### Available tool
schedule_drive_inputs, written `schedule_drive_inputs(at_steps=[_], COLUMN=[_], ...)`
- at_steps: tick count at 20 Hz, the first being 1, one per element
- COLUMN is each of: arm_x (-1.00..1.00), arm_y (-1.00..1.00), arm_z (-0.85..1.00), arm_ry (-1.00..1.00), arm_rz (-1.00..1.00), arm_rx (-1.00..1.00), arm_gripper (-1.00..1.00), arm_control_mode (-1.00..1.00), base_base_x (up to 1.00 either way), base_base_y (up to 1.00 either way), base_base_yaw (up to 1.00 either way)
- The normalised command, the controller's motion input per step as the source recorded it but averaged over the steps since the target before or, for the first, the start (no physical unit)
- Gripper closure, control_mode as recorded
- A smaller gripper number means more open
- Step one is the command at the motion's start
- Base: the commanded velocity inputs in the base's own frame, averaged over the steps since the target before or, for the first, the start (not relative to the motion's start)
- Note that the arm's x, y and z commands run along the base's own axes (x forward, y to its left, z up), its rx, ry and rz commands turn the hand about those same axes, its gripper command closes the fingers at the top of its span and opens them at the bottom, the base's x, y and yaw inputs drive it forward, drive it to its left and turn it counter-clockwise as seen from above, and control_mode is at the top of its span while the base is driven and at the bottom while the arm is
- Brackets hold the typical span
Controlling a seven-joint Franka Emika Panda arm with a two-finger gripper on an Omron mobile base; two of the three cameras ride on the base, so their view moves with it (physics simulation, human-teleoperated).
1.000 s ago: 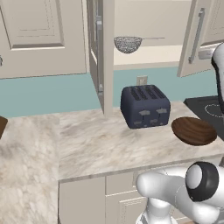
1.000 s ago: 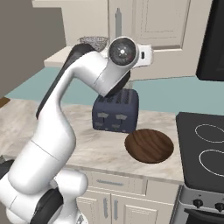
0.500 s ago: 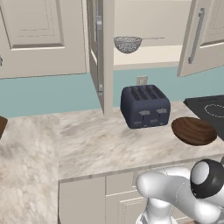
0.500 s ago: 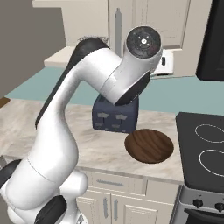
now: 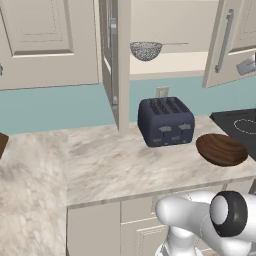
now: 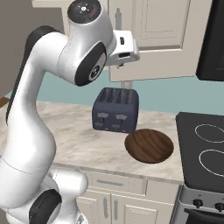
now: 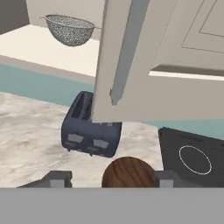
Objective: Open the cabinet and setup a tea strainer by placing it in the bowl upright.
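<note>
Left base view: cabinet (image 5: 116,60) with both doors swung open; right door (image 5: 227,42) with its grey bar handle stands just beside the hand (image 5: 247,66), which shows at the right edge. Tea strainer (image 5: 146,50) on the pale shelf inside, well to the left of the hand and about level with it. Dark blue toaster (image 5: 166,121) on the marble tabletop (image 5: 100,160) below the shelf; bowl (image 5: 221,149) just right of the toaster, below the hand, apart from it

Right base view: hand (image 6: 124,53) raised in front of the open door, above the toaster (image 6: 115,110); bowl (image 6: 149,145) lower and to the right, beside the black stovetop (image 6: 203,151)

Hand view: finger tips (image 7: 57,178) stand apart with nothing between them, so the hand is open and empty. Door edge (image 7: 118,61) straight ahead; tea strainer (image 7: 70,29) up and to the left on the shelf, rim upward; bowl (image 7: 129,173) between the two tips, farther off
</note>
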Motion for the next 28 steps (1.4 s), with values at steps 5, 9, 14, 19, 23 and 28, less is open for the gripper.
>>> schedule_drive_inputs(at_steps=[5,9,14,19,23,28], arm_x=[0.4,0.34,0.42,0.42,0.46,0.52], arm_y=[0.41,0.48,0.35,0.39,0.15,0.0], arm_z=[-0.24,-0.19,-0.01,0.0,0.0,0.0], arm_ry=[0.08,0.03,0.0,0.01,0.09,0.19], arm_rz=[0.0,0.02,0.1,0.09,0.05,0.01], arm_rx=[-0.11,-0.35,-0.34,-0.25,-0.18,-0.15], arm_gripper=[-1.0,-1.0,-1.0,-1.0,-1.0,-1.0], arm_control_mode=[-1.0,-1.0,-1.0,-1.0,-1.0,-1.0], base_base_x=[0.0,0.0,0.0,0.0,0.0,0.0], base_base_y=[0.0,0.0,0.0,0.0,0.0,0.0], base_base_yaw=[0.0,0.0,0.0,0.0,0.0,0.0])
